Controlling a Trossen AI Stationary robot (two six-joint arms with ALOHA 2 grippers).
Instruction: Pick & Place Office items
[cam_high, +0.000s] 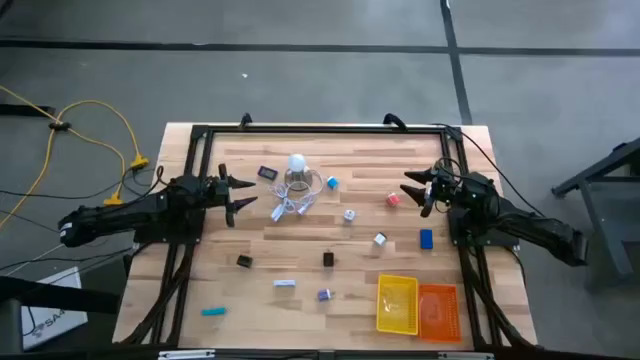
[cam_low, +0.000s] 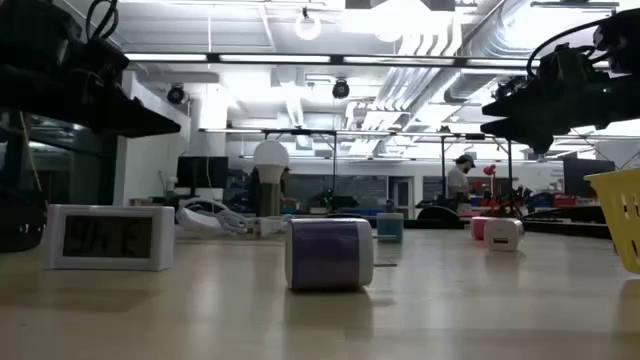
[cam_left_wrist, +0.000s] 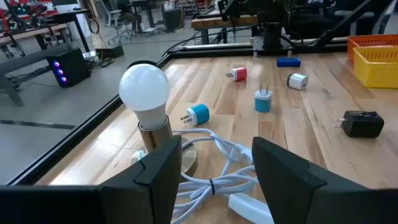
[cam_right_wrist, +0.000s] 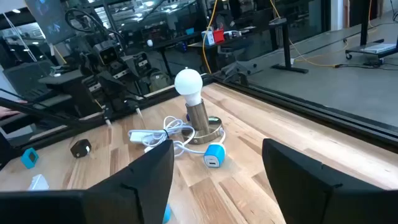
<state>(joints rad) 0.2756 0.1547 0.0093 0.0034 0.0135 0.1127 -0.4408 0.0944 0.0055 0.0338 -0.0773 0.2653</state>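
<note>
Small office items lie scattered on the wooden table: a black piece, a blue plug, a red-pink cube, white cubes, a blue block, black plugs, a blue-white piece, a purple-white piece and a teal stick. My left gripper hovers open at the table's left, pointing toward the bulb lamp. My right gripper hovers open at the right, near the red-pink cube. Neither holds anything.
A white-bulbed lamp with a looped white cord stands at the far middle. A yellow mesh tray and an orange one sit at the near right. A black frame borders the table. A small display lies near the front.
</note>
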